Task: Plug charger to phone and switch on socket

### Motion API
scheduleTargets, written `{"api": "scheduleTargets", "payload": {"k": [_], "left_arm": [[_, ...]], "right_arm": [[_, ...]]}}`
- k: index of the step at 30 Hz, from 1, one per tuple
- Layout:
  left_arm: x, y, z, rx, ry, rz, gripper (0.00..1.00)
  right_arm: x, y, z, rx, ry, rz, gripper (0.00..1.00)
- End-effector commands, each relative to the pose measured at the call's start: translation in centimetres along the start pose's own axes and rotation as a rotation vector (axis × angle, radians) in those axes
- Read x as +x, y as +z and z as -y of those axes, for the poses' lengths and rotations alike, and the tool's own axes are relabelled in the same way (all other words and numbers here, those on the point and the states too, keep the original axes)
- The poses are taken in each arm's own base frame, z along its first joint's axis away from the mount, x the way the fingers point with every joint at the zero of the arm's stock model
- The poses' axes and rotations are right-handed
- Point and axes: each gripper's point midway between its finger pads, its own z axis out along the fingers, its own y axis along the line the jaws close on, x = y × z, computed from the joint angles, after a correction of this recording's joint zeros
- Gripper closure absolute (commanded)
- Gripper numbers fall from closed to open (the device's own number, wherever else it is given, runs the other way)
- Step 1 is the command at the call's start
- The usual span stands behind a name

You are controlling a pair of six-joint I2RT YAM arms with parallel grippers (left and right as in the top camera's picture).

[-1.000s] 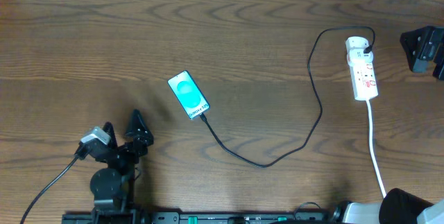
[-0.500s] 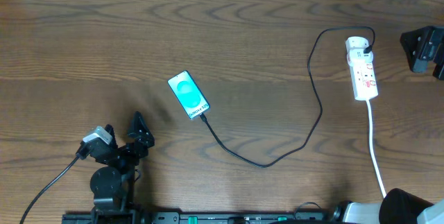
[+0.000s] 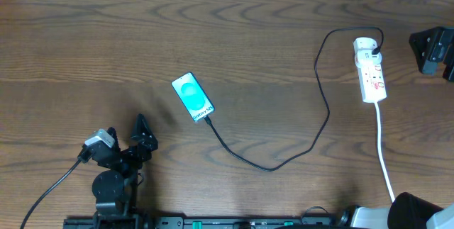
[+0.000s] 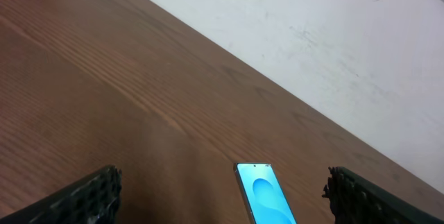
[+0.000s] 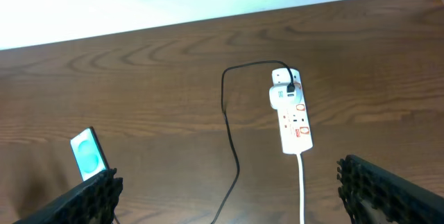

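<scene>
The phone (image 3: 192, 97) lies face up at mid table with its cyan screen lit; it also shows in the left wrist view (image 4: 263, 197) and the right wrist view (image 5: 90, 156). The black charger cable (image 3: 269, 168) loops from the far end of the white socket strip (image 3: 372, 73) round to the phone's near short edge, where its tip touches the phone. My left gripper (image 3: 126, 132) is open near the front left, short of the phone, with nothing between its fingers (image 4: 90, 195). My right gripper (image 5: 227, 174) hangs open high above the table, facing the socket (image 5: 293, 116).
The strip's thick white cord (image 3: 384, 151) runs to the front edge at the right. My right gripper hangs at the right edge beside the socket. The right arm's dark bulk (image 3: 417, 212) fills the front right corner. A pale wall borders the table's far edge.
My left gripper stayed almost still. Phone, cable, socket and the right arm have not moved.
</scene>
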Motion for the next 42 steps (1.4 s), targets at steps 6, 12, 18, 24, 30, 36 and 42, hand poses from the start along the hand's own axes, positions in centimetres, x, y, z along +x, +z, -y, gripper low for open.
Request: {"api": "scheduleTargets", "payload": {"k": [6,12,18,24,30,36,42], "left_arm": [[1.2,0.1,-0.9,-0.029,0.027,-0.033,0.05],[1.2,0.1,-0.9,-0.029,0.027,-0.033,0.05],[1.2,0.1,-0.9,-0.029,0.027,-0.034,0.05],[1.2,0.1,-0.9,-0.029,0.027,-0.034,0.05],[1.2,0.1,-0.9,-0.029,0.027,-0.033,0.05],[1.2,0.1,-0.9,-0.029,0.027,-0.033,0.05],[1.2,0.1,-0.9,-0.029,0.027,-0.033,0.05]], "right_arm": [[0.0,-0.4,-0.4,-0.003,-0.018,0.010,0.01],[0.0,-0.4,-0.4,-0.003,-0.017,0.009,0.01],[0.1,-0.9,-0.1,0.034,-0.025,0.019,0.01],[-1.7,-2.9,-2.6,0.019,-0.137,0.177,0.01],[-3.8,-3.5,-6.6,-0.058,-0.322,0.468,0.01],[-2.1,-2.8,-8.5,-0.097,-0.441,0.700,0.01],[1.2,-2.8,-9.5,-0.100,-0.548,0.960,0.01]]}}
